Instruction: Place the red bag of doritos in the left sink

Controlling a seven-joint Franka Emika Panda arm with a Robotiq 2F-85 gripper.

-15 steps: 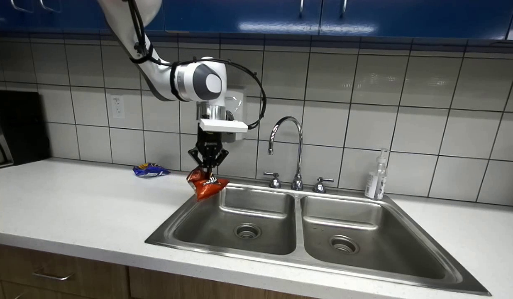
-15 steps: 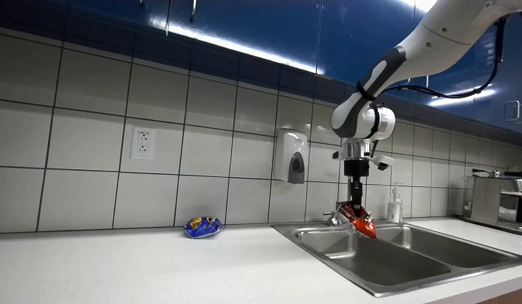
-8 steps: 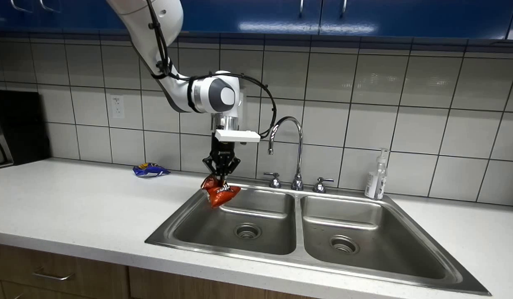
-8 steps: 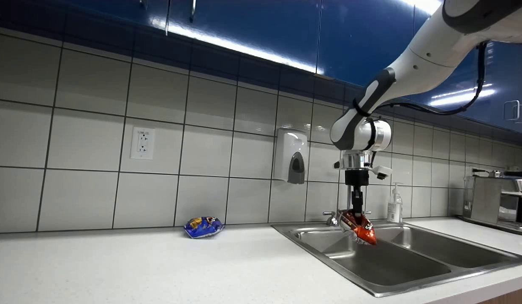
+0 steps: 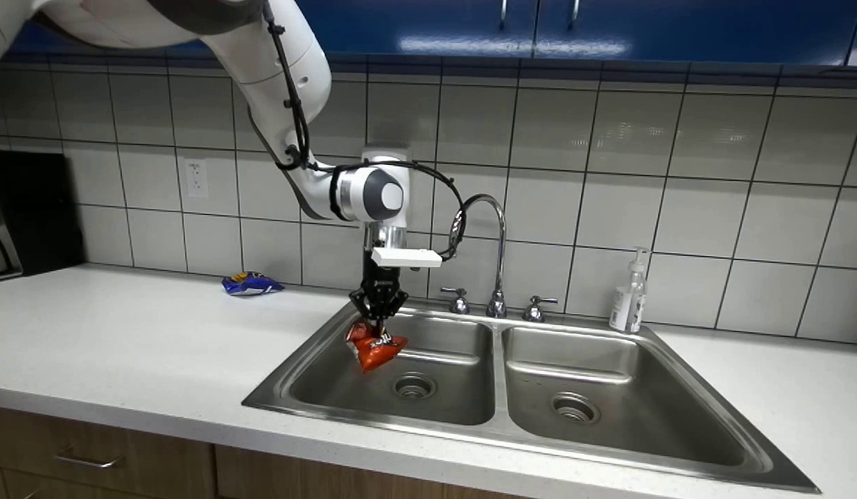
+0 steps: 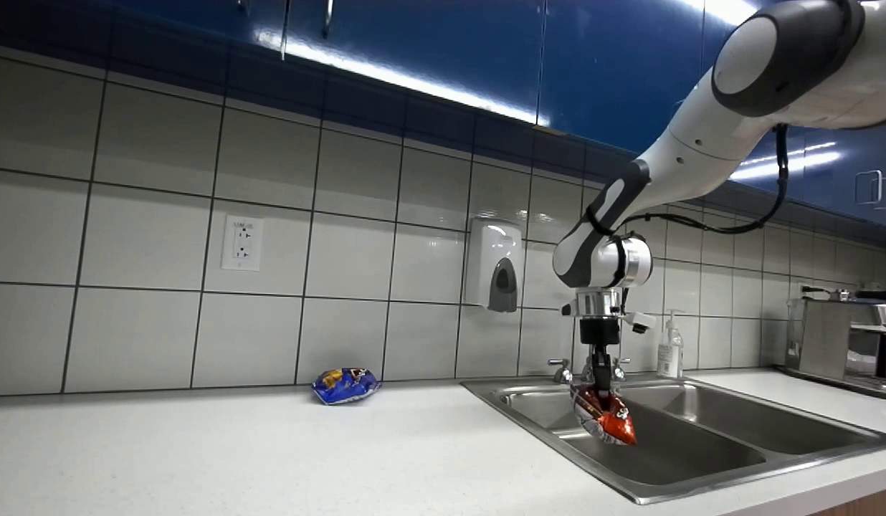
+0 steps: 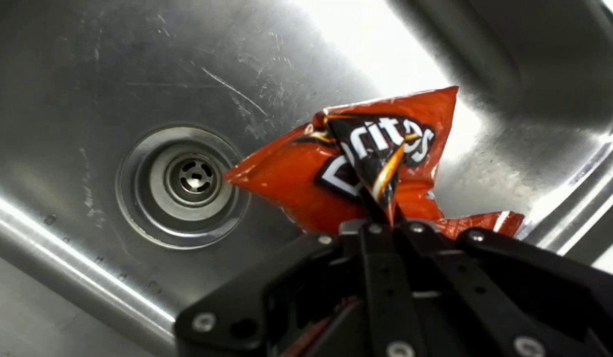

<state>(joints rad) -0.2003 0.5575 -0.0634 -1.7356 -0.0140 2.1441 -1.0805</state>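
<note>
The red bag of doritos (image 5: 375, 353) is a crumpled red-orange foil bag, also visible in an exterior view (image 6: 616, 426) and in the wrist view (image 7: 296, 183). My gripper (image 5: 379, 327) points straight down and is shut on a pinched fold of the bag; its fingers also show in an exterior view (image 6: 601, 393) and in the wrist view (image 7: 383, 213). The bag hangs over the rear left part of the left sink (image 5: 456, 388). In the wrist view the basin floor (image 7: 113, 89) and drain lie below and beside the bag. Whether the bag touches the basin is unclear.
A chrome faucet (image 5: 499, 256) with two handles stands behind the sink, close to the wrist. The right basin (image 5: 636, 416) lies past the divider (image 5: 499, 374). A blue snack bag (image 5: 252, 283) lies on the counter. A pump bottle (image 5: 628, 298) stands at the sink's back corner.
My gripper has moved right and down in an exterior view with the red bag held in it. The bag went from the sink's back left edge to lower over the left basin.
</note>
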